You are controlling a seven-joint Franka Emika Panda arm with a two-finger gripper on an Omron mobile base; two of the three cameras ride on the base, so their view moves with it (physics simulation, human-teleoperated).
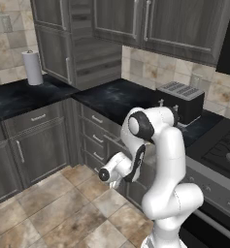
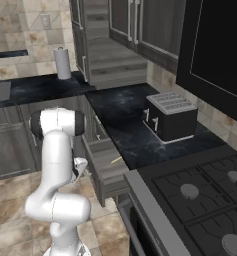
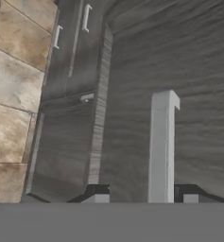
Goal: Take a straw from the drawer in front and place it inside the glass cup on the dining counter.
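With the drawer (image 2: 106,172) pulled out and a straw (image 2: 116,160) inside, the jaws stand parted astride its handle (image 3: 162,146); they should back off squarely

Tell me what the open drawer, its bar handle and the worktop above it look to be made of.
Drawer: dark grey wood or wood-look laminate, matte; grain streaks run along it. Bar handle: pale silvery metal by its look, satin, with no grain. Worktop: black marbled stone or an imitation, slightly glossy, with faint pale veining.
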